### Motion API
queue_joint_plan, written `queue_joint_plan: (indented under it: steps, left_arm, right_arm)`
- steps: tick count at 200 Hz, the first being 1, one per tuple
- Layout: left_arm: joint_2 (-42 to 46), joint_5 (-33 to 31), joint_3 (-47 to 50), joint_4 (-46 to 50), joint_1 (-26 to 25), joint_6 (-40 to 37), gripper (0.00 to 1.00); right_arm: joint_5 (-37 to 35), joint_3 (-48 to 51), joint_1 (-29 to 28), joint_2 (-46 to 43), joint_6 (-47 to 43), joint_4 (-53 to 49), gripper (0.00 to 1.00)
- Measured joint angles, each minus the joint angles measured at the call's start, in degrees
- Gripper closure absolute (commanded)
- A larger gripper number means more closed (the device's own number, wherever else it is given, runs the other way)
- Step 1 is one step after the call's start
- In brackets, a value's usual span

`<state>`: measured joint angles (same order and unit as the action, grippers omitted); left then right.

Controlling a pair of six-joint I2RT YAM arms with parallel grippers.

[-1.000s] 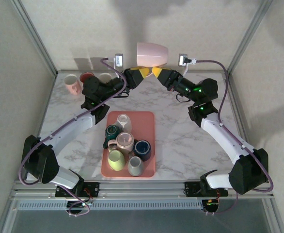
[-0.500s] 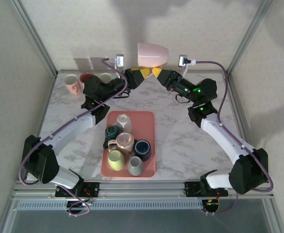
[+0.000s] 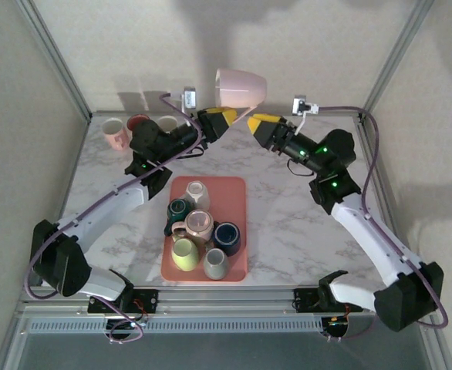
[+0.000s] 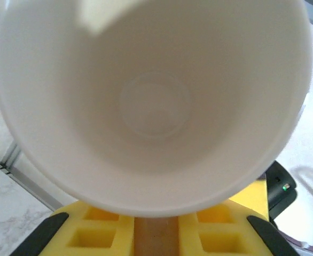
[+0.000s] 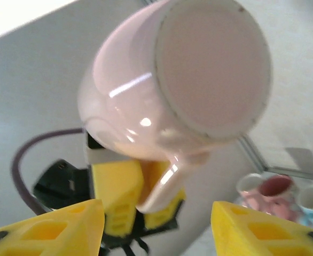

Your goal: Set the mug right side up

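Coral and flat, with rounded corners, the rectangular tray (image 3: 234, 199) lies at the middle of the marble-patterned, grey-veined worktop (image 3: 288, 223), close to its near edge. It carries six glossy mugs in a tight cluster: a grey one (image 3: 216, 264) and a yellow-green one (image 3: 185, 253) nearest, then a navy one (image 3: 227, 235), a brownish-pink one (image 3: 198, 223) and a dark green one (image 3: 178, 208), with a cream one (image 3: 197, 193) farthest. At the far-left corner of the worktop three more mugs stand upright in a row: a pink one (image 3: 115, 132), one with a red interior (image 3: 137, 122) and a pale one (image 3: 166, 122). Above the far edge, near its middle, the left gripper (image 3: 224, 116) has its yellow foam pads (image 4: 98, 234) pressed together on the handle (image 5: 162, 192) of the pale pink mug (image 3: 240, 86), which hangs clear of the worktop. This mug is smooth and glazed, with a rounded body and a flat, matt, circular base. It is tilted on its side: the mouth faces the left wrist camera, showing a plain off-white interior, and the base faces the right arm. The right gripper (image 3: 263, 123) sits just beside the mug without touching it, its ribbed yellow fingers (image 5: 55, 226) spread apart.
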<state>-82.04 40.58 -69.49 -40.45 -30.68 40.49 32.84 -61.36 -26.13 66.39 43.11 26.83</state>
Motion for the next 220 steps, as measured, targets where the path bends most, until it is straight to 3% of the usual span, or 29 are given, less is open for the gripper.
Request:
queue_joint_plan:
  steps: [55, 106, 165, 220]
  left_arm:
    - [2.4, -2.7, -0.5, 12.2, 0.0, -8.8, 1.00]
    - [2.4, -11.0, -4.9, 32.9, 0.0, -19.3, 1.00]
    - [1.3, -26.4, -8.5, 49.3, 0.0, -26.5, 1.00]
    - [-6.8, -38.2, -13.7, 57.8, 0.0, -30.0, 1.00]
  right_arm:
    - [-12.6, -0.2, 0.0, -8.3, -16.7, -26.4, 0.45]
    - [-21.2, -4.5, 0.0, -6.5, -27.0, -47.1, 0.45]
    - [-22.6, -8.5, 0.0, -1.1, -30.6, -56.0, 0.47]
    - [-21.0, -10.5, 0.0, 4.7, -30.5, -58.7, 0.49]
